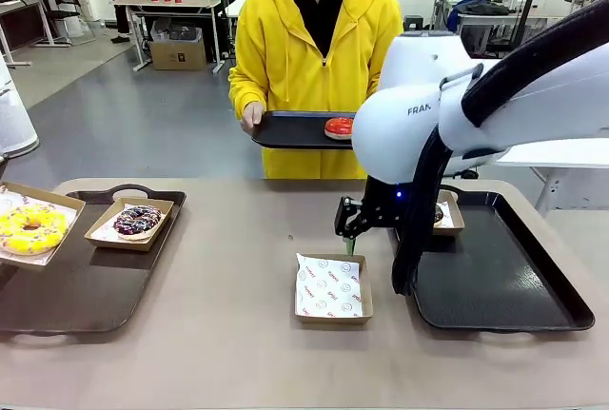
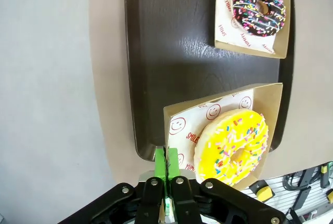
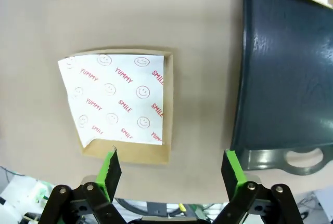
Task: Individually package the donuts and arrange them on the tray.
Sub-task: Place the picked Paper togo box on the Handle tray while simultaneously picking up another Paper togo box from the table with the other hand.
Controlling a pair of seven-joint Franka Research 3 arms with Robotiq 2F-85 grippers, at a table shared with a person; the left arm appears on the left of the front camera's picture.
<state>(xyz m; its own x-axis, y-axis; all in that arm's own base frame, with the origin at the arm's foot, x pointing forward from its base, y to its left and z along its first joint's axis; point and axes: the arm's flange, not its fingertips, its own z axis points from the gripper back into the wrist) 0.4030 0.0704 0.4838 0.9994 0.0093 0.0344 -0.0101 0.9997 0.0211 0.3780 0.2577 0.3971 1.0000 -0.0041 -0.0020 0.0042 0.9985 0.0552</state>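
The yellow donut [image 2: 229, 130] and chocolate donut [image 2: 270, 18] carry coloured sprinkles; white paper [image 3: 117, 99] shows red smileys.

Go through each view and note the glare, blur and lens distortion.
Front view: even room light; the right arm looms large and slightly soft near the lens. Left wrist view: yellow donut's box is sharp, with a dull sheen on the brown tray. Right wrist view: pale glare on the dark tray, whose edge bows slightly from the wide lens; the lined box is crisp.
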